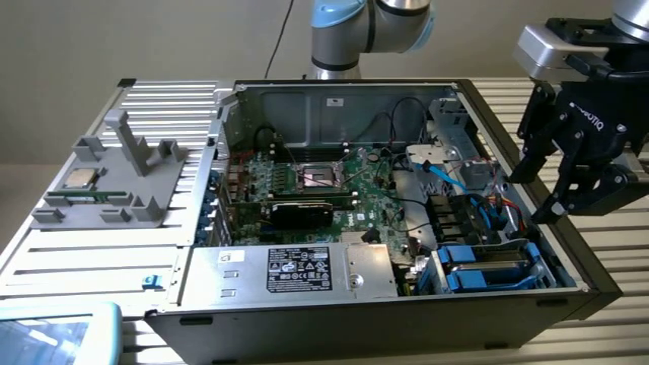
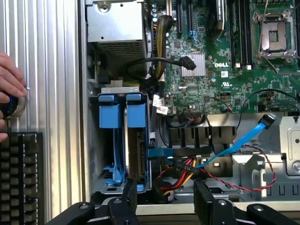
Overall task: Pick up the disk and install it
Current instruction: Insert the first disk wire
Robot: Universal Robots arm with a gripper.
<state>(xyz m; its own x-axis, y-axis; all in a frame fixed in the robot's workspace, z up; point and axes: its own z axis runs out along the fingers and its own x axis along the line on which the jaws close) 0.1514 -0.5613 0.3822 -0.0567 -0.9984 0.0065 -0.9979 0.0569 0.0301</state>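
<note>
Disk [image 2: 136,117] stands on edge in the bay at the computer case [image 1: 304,319] corner. Pincer [image 2: 165,192] hangs over that corner, fingers apart, empty. Advised: approach square to the blue carrier, clear of the blue cable [image 2: 234,145].

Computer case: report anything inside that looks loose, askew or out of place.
The flat blue cable hangs loose, its connector seemingly plugged into nothing. The processor socket on the motherboard is empty. A person's hand sits just outside the case.
</note>
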